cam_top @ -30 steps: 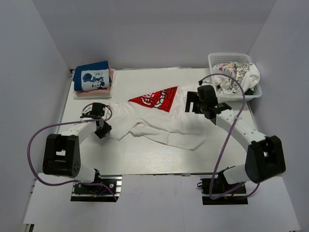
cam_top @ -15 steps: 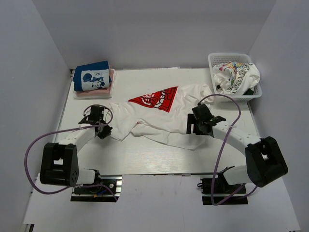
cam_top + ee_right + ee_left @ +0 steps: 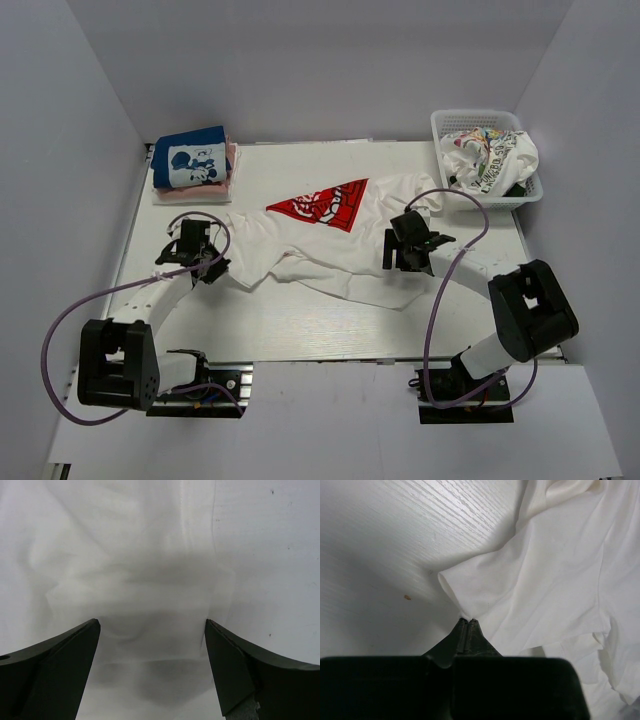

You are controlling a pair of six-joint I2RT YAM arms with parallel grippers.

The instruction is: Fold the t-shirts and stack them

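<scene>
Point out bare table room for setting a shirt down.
Bare table runs along the near edge, in front of the white t-shirt, and in a far strip between the folded stack and the mesh basket. The middle is crowded.

— How's your left arm [image 3: 150,292] sitting?
— I've got it stretched forward and low, left gripper [image 3: 468,620] pinched tight on the white t-shirt [image 3: 545,580] hem.
— And the other?
— My right arm [image 3: 468,272] bends inward, right gripper [image 3: 151,625] facing down, fingers spread wide.
</scene>
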